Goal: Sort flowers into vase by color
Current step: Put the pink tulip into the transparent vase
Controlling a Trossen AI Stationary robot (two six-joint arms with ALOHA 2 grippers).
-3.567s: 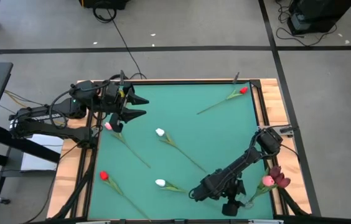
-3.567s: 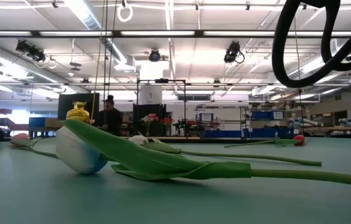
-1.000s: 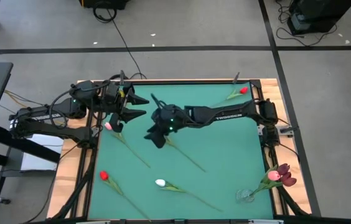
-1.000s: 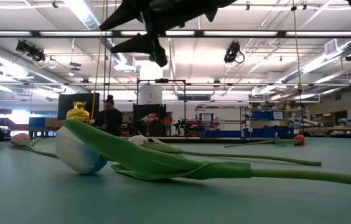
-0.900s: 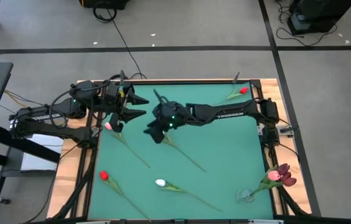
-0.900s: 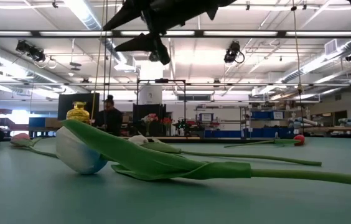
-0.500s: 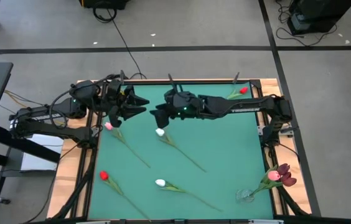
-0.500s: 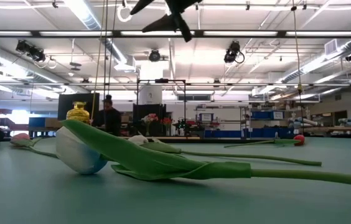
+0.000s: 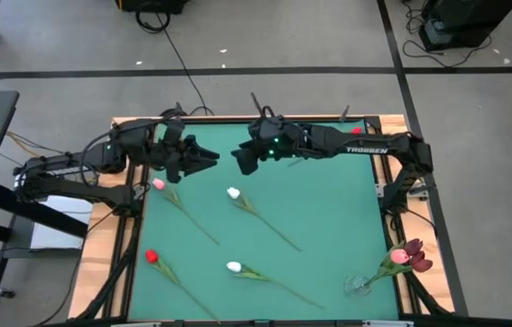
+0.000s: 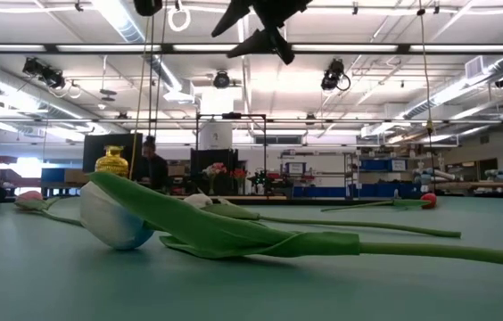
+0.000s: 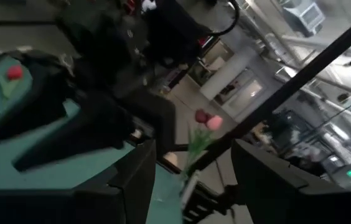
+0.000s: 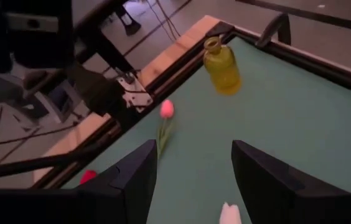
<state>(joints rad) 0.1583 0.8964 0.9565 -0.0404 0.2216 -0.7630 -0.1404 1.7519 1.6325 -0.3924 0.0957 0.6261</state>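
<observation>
Flowers lie loose on the green table [image 9: 329, 209]; both grippers hang empty above its far half.

The white tulip [image 9: 233, 193] at mid-table sits where it was, but the right gripper [image 9: 241, 160], over it a second ago, has since lifted and swung toward the far edge. Its jaws are parted and hold nothing. The left gripper [image 9: 203, 155], facing it nearby, is also spread and empty. Pink tulip [image 9: 158, 184], red tulip [image 9: 151, 257], another white tulip [image 9: 233, 267] and a far-corner red tulip [image 9: 356, 133] lie flat; pink and maroon blooms [image 9: 407, 257] stand in the glass vase [image 9: 358, 286].
</observation>
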